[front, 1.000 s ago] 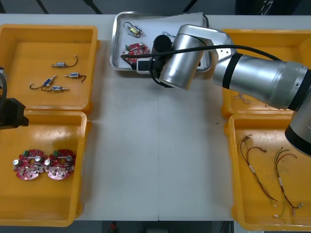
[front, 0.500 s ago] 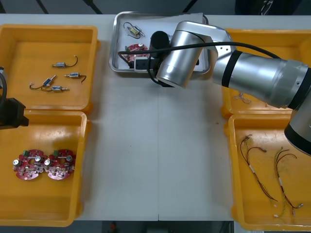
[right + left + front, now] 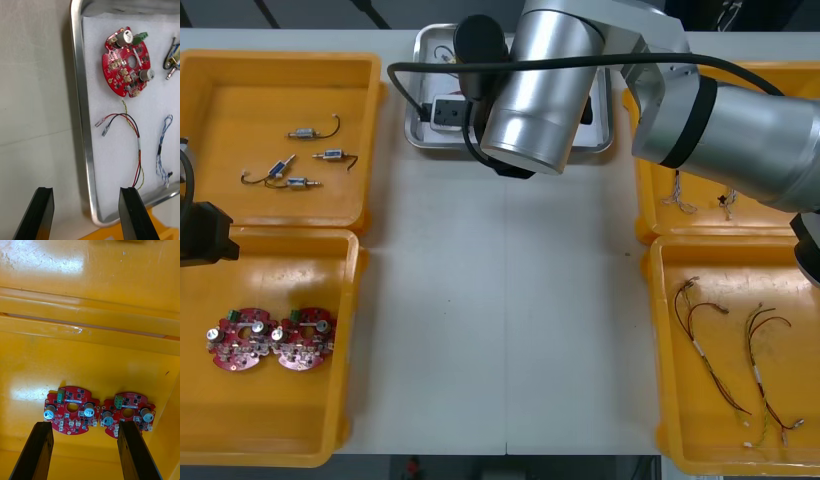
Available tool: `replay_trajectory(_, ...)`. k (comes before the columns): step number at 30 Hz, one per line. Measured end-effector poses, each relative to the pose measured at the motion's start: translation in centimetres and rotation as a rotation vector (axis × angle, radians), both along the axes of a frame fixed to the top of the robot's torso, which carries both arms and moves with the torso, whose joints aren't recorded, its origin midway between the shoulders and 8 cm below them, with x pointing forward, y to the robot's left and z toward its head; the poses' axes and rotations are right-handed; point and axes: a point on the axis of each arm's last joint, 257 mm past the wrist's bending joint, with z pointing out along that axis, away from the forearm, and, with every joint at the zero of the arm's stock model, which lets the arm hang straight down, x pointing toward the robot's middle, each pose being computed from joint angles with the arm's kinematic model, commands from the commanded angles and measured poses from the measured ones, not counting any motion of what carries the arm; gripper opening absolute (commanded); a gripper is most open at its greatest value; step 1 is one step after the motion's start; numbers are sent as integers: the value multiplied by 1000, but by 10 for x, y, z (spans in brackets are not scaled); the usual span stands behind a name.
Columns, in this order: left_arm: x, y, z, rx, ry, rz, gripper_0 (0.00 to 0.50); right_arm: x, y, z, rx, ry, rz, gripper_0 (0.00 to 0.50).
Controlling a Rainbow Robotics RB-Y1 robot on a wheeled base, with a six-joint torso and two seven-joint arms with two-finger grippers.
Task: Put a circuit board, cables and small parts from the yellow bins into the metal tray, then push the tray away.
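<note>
Right gripper (image 3: 86,191): released, black fingers standing apart. It hangs over the far middle of the table, straddling the rim of the shiny rectangular metal tray (image 3: 79,93), with one finger over bare table and the other over the white lining.
Metal tray: at the far edge of the table, between the two far yellow plastic bins (image 3: 370,140).
Tray load: a round red circuit board (image 3: 127,67), a red and yellow cable (image 3: 138,146), a twisted blue and white cable (image 3: 159,150) and a small metal part (image 3: 171,62). All lie apart on the lining.
Step in hand: I judge the loading done and only the push left.
Which rim: I take it for the near one, with the fingers close to the right-hand corner, since a yellow bin shows just beyond them.
How I do it well: I slide toward the rim's middle before pushing, because a push at a corner would swing the tray. I go low, set the outer finger flat against the rim's outside and press straight toward the far side, slowly.
Watch for: the inner finger snagging the red and yellow cable, whose end lies just beside it.
Left gripper (image 3: 84,423): released and parked at the left, over two more red boards (image 3: 71,414) in the near left bin.
</note>
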Motion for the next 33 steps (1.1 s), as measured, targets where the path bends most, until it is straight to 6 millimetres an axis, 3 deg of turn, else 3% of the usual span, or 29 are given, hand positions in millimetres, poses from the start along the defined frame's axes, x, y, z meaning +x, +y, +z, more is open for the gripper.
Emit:
replay_trajectory(5, 0, 0, 0, 0, 0, 0, 500, -27, -9, 17, 88, 20, -45, 500)
replay_trajectory(9, 0, 0, 0, 0, 0, 0, 500, -46, -28, 25, 224, 66, -124, 500)
replay_trajectory(17, 0, 0, 0, 0, 0, 0, 500, -74, -85, 23, 462, 212, -327, 500)
replay_trajectory(33, 0, 0, 0, 0, 0, -1, 500, -98, -205, 22, 773, 340, -793, 500)
